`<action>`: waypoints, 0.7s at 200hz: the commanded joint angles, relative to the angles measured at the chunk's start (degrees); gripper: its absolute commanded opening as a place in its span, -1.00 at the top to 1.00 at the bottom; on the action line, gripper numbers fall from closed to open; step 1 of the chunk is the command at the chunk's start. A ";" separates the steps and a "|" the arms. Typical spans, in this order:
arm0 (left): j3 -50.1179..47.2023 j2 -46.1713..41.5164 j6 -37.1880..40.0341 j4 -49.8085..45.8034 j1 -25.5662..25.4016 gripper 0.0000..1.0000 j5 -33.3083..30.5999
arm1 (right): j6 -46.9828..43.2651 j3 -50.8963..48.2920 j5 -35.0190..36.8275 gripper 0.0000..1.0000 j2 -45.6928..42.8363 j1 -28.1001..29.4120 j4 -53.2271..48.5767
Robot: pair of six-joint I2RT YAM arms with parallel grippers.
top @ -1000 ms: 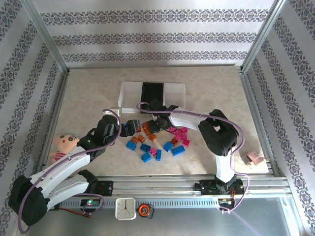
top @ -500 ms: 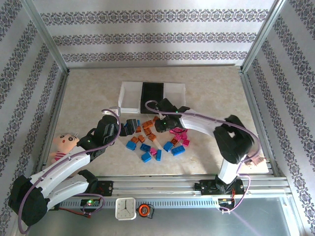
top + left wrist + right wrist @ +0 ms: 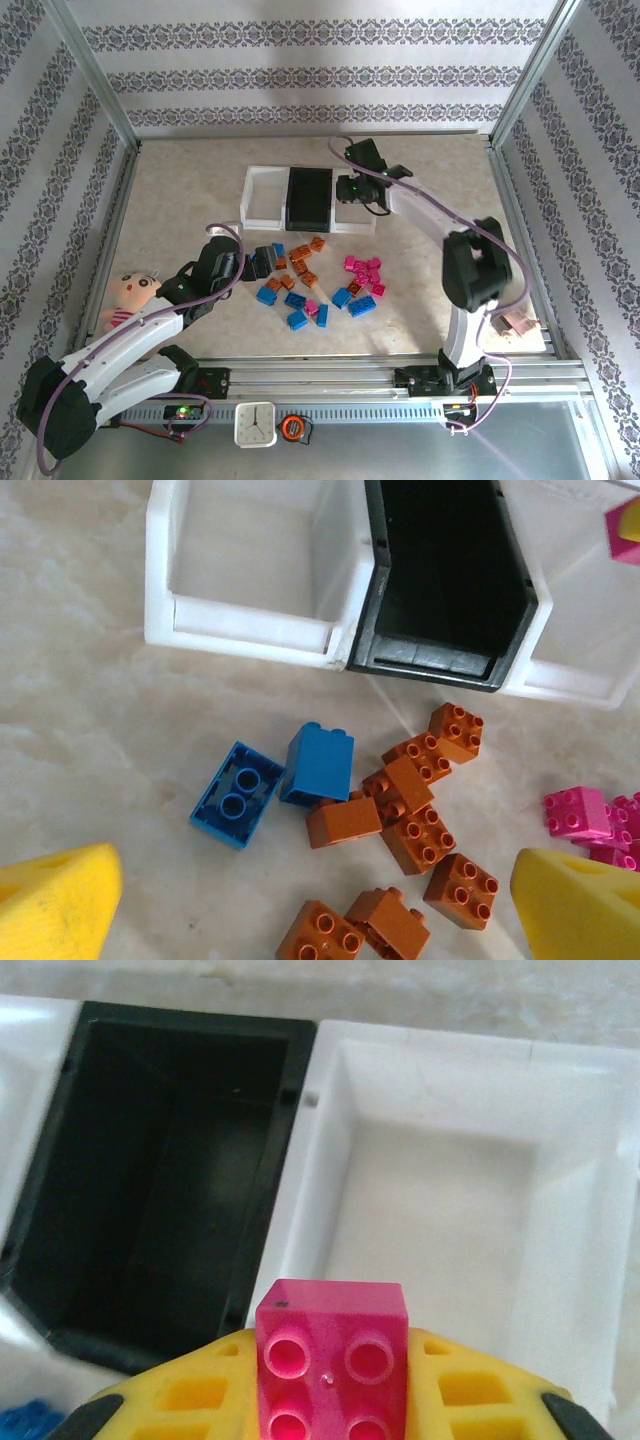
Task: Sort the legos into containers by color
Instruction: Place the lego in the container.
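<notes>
- Pink lego (image 3: 332, 1360): sits pinched in right gripper (image 3: 352, 190), over white bin (image 3: 440, 1210) at 3 o'clock of black bin (image 3: 150, 1160).
- Left gripper (image 3: 258, 262): gapes wide, empty, over orange legos (image 3: 420, 830).

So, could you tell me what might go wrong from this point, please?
The right hand holds the pink brick almost over the wall between the black bin and the right white bin; released here, it might clip the rim or fall in black.
The open left hand hangs over tightly packed orange bricks; closing could catch two.
</notes>
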 commanded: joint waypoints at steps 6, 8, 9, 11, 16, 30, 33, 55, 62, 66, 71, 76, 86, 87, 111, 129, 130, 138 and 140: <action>-0.72 -0.91 -2.00 -4.74 0.83 -0.99 0.43 | 0.52 7.69 7.45 0.46 7.42 -0.34 -7.09; -0.75 -0.87 -2.15 -4.97 0.83 -0.99 0.53 | 0.54 8.08 7.72 0.46 7.79 -0.31 -7.26; -0.72 -0.84 -2.18 -5.03 0.87 -0.99 0.63 | 0.58 8.22 7.78 0.46 7.94 -0.38 -7.34; -0.75 -0.81 -2.22 -5.15 0.97 -0.99 0.82 | 0.62 8.43 8.04 0.46 8.23 -0.36 -7.52; -0.87 -0.74 -2.45 -5.43 1.11 -0.99 1.12 | 0.79 8.95 8.51 0.45 9.03 -0.51 -7.84; -1.03 -0.29 -2.99 -6.17 1.50 -0.99 2.34 | 1.20 9.63 8.88 0.39 10.42 -1.01 -7.91; -1.12 -0.20 -3.14 -6.22 1.53 -0.99 2.66 | 1.17 9.64 8.71 0.37 10.60 -1.13 -7.81; -2.50 -0.28 -4.08 -5.63 2.14 -0.99 4.51 | 0.36 8.97 7.22 0.01 9.73 -1.50 -5.78; -2.76 -0.19 -4.39 -5.37 2.58 -0.99 5.12 | -0.08 8.28 7.02 -0.09 8.52 -1.36 -4.91; -2.92 -0.07 -4.46 -5.16 2.91 -1.00 5.63 | -0.24 7.83 6.85 -0.13 7.70 -1.26 -4.39; -3.08 0.18 -4.62 -4.82 3.34 -0.97 6.38 | -0.48 7.11 6.68 -0.17 6.57 -1.17 -3.79; -3.14 0.46 -4.73 -4.58 3.99 -0.94 7.20 | -0.67 6.44 6.45 -0.19 5.32 -1.07 -3.38; -3.13 1.60 -4.93 -3.78 5.43 -0.84 9.08 | -0.77 4.77 5.79 -0.20 2.65 -0.82 -2.64; -3.14 1.72 -4.93 -3.68 5.68 -0.83 9.35 | -0.78 4.50 5.71 -0.20 2.34 -0.72 -2.57; -3.09 5.99 -4.77 -2.25 8.83 -0.72 12.45 | -0.73 -3.41 3.74 -0.22 -5.32 0.99 0.69; -3.16 10.27 -4.36 0.39 10.20 -0.70 12.70 | -0.65 -10.08 3.01 -0.23 -10.02 2.95 2.76; -3.11 10.53 -4.34 0.64 10.26 -0.69 12.74 | -0.67 -10.40 3.09 -0.23 -10.24 3.06 2.81; -2.70 12.96 -4.18 2.49 10.72 -0.63 13.00 | -0.23 -12.90 3.17 -0.22 -11.76 3.73 3.34; -2.56 13.45 -4.26 2.88 10.80 -0.62 13.03 | -0.13 -13.48 3.07 -0.23 -12.08 3.78 3.39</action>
